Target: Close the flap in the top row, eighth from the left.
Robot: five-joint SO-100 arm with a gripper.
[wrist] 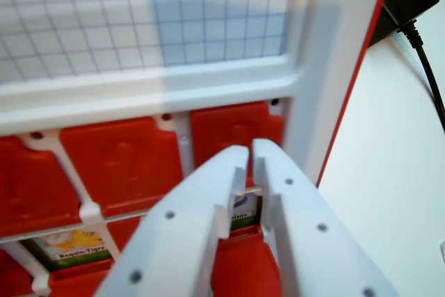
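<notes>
Your claw (252,154) fills the lower middle of the wrist view, its two white fingers drawn nearly together with only a thin slit between the tips. Nothing is held between them. The tips hover over, or possibly rest against, the lower edge of a red flap (236,133) lying at the board's right end, hard against the white frame post (334,67); contact cannot be confirmed from this angle.

That flap sits in the row directly under the frame's upper crossbar (139,95), last before the right edge, so I judge it to be the task's flap, though the count of eight cannot be verified here. It appears to lie flat, red face showing. Below the tips, a flap in the next row stands open, exposing a picture card (245,210). A second open card (73,248) shows toward the lower left of the view.

Risks: a push from this position could slide onto the neighbouring flap (122,161) or catch the open one beneath, since the fingers straddle the row divider. The black cable (427,67) lies on the counter beyond the board's right edge, well apart.
</notes>
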